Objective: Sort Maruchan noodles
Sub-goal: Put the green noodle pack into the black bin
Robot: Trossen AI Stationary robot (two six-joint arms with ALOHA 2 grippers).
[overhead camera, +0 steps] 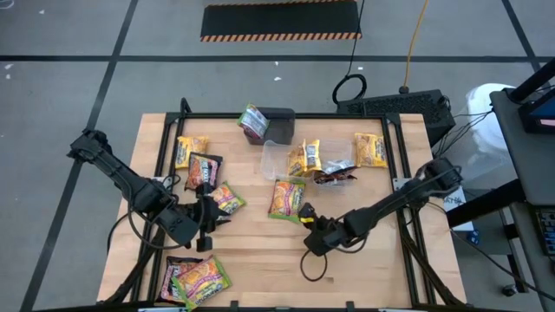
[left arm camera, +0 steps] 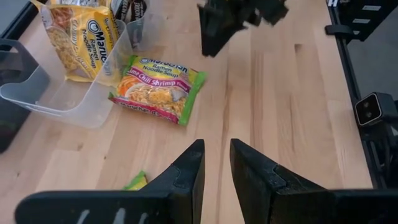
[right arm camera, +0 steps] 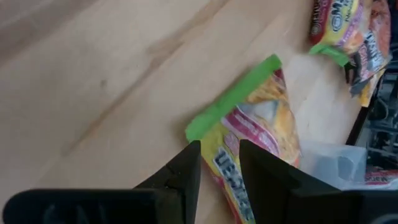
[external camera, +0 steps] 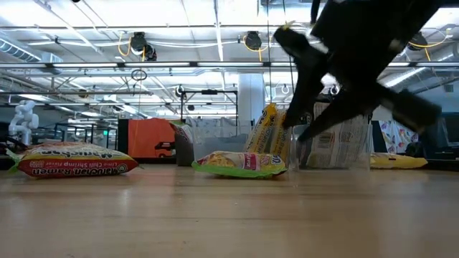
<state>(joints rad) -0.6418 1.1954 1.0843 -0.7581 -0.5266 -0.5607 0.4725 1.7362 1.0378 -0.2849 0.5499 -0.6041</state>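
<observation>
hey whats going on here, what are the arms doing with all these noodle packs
Two robot arms are sorting ramen packets scattered over a wooden table. The right gripper hovers open at a green-edged lime chili shrimp packet lying flat mid-table beside a clear tub; nothing is held. The left gripper waits open and empty near another green-edged packet. A small pile of packets sits at the table's near-left corner, and yellow packets lie toward the far side.

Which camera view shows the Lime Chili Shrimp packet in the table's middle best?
The left wrist view: the Lime Chili Shrimp packet lies whole, label readable. High view shows it small; low view edge-on; right wrist view only part.
</observation>
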